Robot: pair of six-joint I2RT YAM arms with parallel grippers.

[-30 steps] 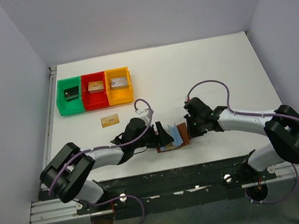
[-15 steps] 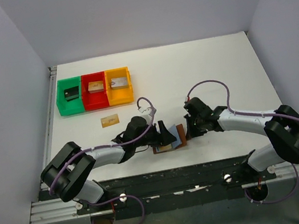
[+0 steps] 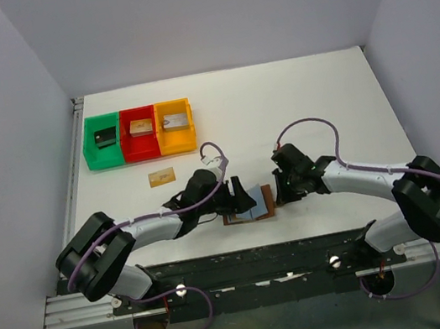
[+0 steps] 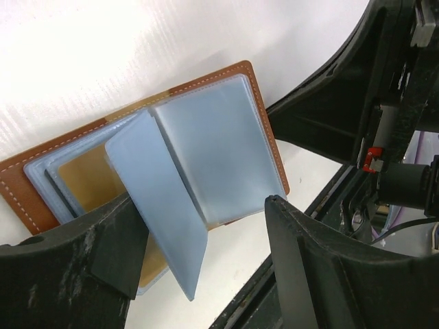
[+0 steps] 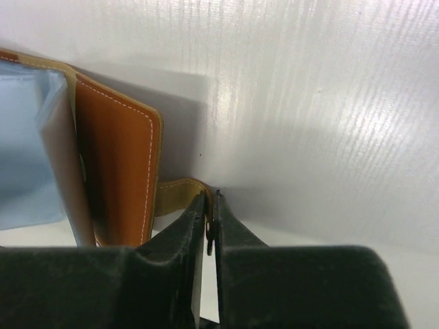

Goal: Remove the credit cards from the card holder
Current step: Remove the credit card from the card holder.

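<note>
Top external view: the card holder (image 3: pixel 253 206) lies spread flat at the table's (image 3: pixel 320 104) near edge. The right gripper (image 5: pixel 211 209) is just loosening around its snap tab (image 5: pixel 180 186). The left gripper (image 4: pixel 202 205), spread wide and empty, straddles a raised blue sleeve (image 4: pixel 161 205) beside a gold credit card (image 4: pixel 79 175).

Brown leather card holder (image 4: pixel 24 192) open flat on worktop (image 3: pixel 295 108), pale blue sleeves fanned upward, tan-gold credit card (image 4: pixel 82 178) tucked inside; second credit card (image 3: pixel 162 176) lying well apart.
</note>
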